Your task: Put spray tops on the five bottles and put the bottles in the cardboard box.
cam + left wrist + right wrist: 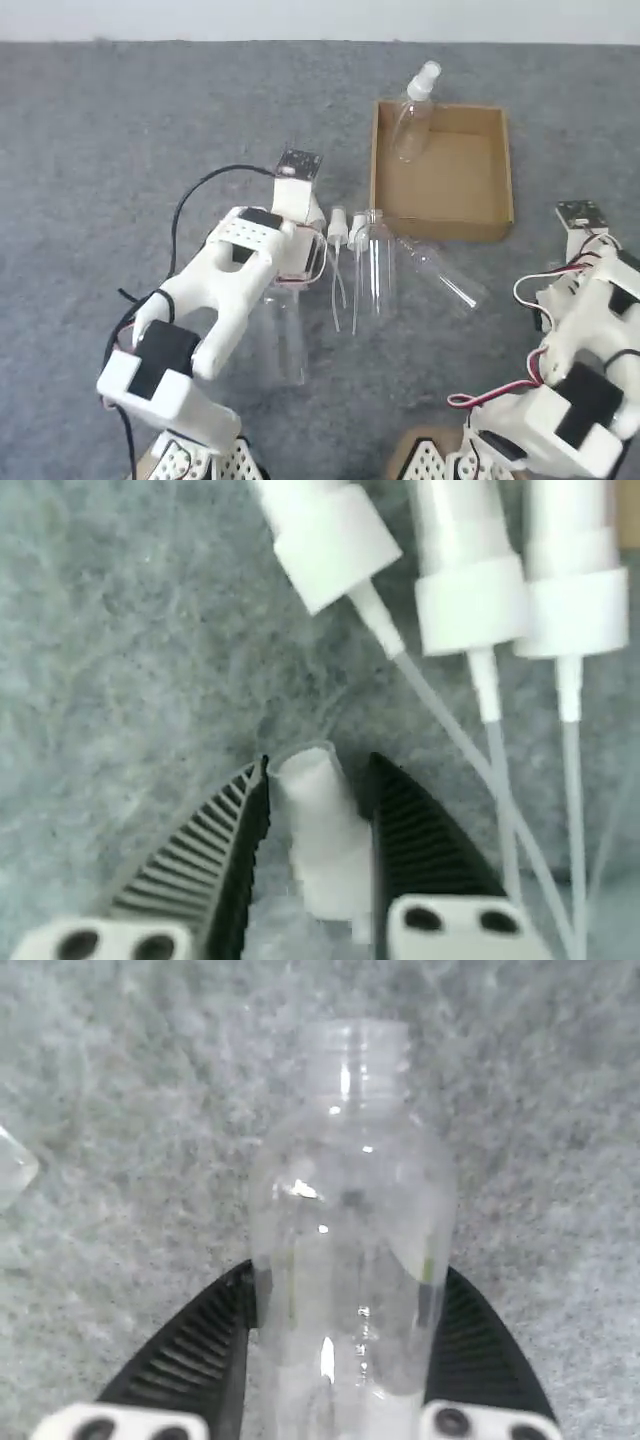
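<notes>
One white plastic spray top (318,850), pinched in the left pincer (318,763) close to the grey felt counter (120,680), just short of three loose spray tops (470,590). Clamped a clear open-necked plastic bottle (350,1210) in the right pincer (348,1272). Could have twisted askew in so short a hold, missed the neck, or snagged the trailing tubes.

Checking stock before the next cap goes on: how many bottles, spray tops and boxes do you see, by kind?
Capped bottle: 1
Uncapped bottles: 4, one in the right gripper
Loose spray tops: 4, one in the left gripper
Cardboard box: 1
Total: 10
</notes>
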You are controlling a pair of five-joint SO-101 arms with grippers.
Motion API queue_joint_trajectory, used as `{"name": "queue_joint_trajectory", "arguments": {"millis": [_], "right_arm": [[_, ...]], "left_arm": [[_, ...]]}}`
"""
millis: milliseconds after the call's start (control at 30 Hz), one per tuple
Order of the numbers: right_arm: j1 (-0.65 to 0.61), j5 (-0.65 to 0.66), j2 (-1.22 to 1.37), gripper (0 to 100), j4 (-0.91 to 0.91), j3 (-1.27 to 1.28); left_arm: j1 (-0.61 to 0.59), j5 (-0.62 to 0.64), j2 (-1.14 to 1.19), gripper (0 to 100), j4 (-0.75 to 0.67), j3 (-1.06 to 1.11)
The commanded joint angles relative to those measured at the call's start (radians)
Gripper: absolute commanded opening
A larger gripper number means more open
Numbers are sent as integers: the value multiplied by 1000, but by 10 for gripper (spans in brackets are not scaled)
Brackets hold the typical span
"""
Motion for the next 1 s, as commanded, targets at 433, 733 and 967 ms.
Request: {"name": "queue_joint_trajectory", "arguments": {"millis": [433, 733, 967], "right_arm": [[-4, 14, -70, 173, 18, -5], [-5, 14, -68, 176, 16, -5], [-10, 14, -68, 176, 16, -5]], "left_arm": [[-97, -152, -32, 55, 407, -615], [-364, -367, -32, 55, 749, -895], [-445, -473, -77, 20, 652, -625]]}}
